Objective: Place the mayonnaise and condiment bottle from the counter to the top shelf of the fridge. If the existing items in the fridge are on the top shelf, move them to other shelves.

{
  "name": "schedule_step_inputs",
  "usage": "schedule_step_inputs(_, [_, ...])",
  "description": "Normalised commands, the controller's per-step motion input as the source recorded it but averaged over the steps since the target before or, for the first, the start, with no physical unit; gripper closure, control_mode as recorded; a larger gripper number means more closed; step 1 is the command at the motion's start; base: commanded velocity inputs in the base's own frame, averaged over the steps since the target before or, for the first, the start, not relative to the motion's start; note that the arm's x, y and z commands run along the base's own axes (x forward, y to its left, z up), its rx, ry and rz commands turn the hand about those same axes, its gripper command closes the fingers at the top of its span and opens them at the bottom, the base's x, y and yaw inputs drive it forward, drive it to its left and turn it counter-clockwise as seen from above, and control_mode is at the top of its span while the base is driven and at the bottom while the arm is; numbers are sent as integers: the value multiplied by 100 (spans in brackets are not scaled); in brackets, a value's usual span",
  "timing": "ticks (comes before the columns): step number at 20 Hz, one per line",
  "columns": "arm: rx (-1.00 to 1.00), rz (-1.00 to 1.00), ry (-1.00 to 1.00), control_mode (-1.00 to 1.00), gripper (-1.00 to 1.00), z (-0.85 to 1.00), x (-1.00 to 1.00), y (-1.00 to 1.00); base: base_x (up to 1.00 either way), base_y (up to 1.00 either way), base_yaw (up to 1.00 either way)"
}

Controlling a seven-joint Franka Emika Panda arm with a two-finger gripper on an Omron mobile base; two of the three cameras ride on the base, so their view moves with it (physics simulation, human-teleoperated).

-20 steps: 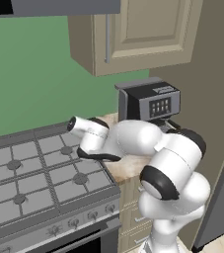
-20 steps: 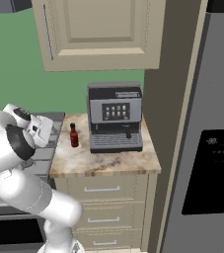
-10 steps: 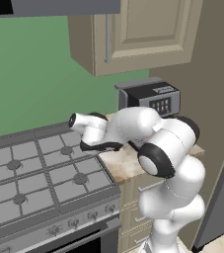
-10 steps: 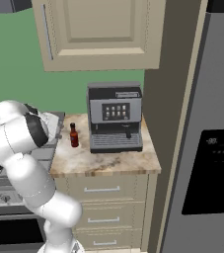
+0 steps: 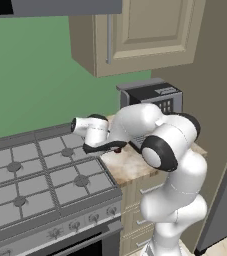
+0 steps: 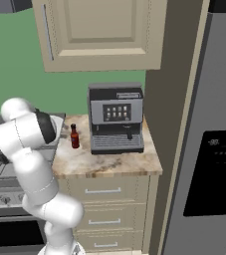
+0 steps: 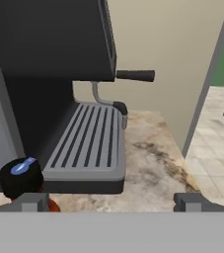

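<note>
Moved since earlier: arm has folded up and reached further in, so its hand now hangs over the counter by the bottle; bottle and machine sit where they were.
Meaning for task: looks like the opening reach toward the first item; nothing lifted yet, fridge untouched.
Gripper point(image 7: 106, 202): jaws spread wide with nothing between them; in the hand view the two finger tips stand far apart low in the picture.
Condiment bottle point(image 6: 74, 136): small, dark red, black cap, upright on the counter just left of the coffee machine; in the hand view its cap point(image 7: 20, 176) sits beside the left finger tip, not between the tips.
Judgement: hand needs to shift toward the bottle before closing; the machine's tray is close, so a knock is possible.
Mayonnaise: cannot tell where it is from these pictures.
Stove point(image 5: 30, 175): grey gas burners with grates, near left, butting against the counter edge.
Counter point(image 6: 109, 164): mottled beige stone over cream drawers, with bare room in front of the machine.
Coffee machine point(image 6: 116, 117): black and grey, ribbed drip tray, steam wand, standing at the far side of the counter.
Fridge point(image 6: 209, 149): grey, on the right past a tan side panel, door closed, dark dispenser panel on its front.
Far: cream wall cabinet point(image 6: 99, 35) above the counter, green wall behind.
</note>
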Motion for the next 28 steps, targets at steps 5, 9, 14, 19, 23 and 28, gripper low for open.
schedule_step_inputs(5, [-1, 0, 0, -100, -100, -8, 0, -13, 0, 0, 0])
schedule_step_inputs(9, [0, 0, 0, -100, -100, -7, 0, -3, 0, 0, 0])
schedule_step_inputs(14, [0, 0, 0, -100, -100, 0, 4, 1, 0, 0, 0])
schedule_step_inputs(19, [-2, 0, 0, -100, -100, -1, 3, 4, 0, 0, 0])
schedule_step_inputs(23, [-4, 0, 0, -100, -100, -2, -9, 13, 0, 0, 0])
schedule_step_inputs(28, [-8, 0, 0, -100, -100, 0, 4, 38, 0, 0, 0])
